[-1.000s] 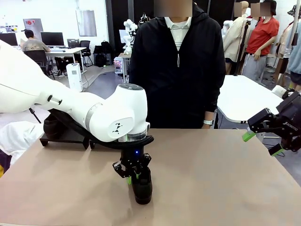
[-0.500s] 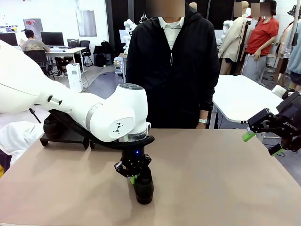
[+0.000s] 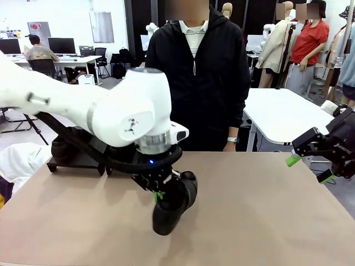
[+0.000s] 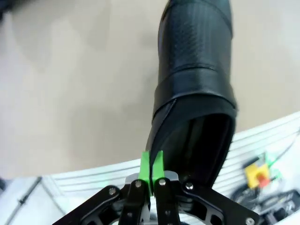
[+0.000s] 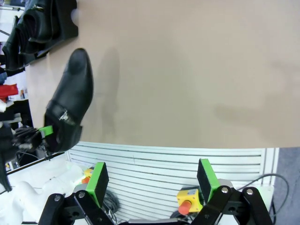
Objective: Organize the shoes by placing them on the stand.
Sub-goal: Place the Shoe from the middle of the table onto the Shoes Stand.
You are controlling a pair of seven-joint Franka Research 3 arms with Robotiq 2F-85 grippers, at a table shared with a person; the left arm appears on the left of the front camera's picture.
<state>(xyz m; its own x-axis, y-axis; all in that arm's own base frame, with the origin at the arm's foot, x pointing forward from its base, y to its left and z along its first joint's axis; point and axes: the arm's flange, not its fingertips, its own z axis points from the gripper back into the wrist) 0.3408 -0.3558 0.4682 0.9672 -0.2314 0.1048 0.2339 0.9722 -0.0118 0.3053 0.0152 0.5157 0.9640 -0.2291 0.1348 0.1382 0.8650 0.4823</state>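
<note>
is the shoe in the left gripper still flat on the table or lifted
Lifted and tilted. The left gripper is shut on the heel rim of the shoe, which hangs toe-down over the table, its shadow apart beneath.

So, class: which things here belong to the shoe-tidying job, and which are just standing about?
Part of the job:
- shoe pinched at its rim by the left gripper
- stand with shoes on it

Standing about:
- open right gripper
- white table behind

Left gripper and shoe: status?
Left gripper shut on black shoe's collar edge, shoe off the table. Right gripper open, idle. Stand far left; path clear.
</note>
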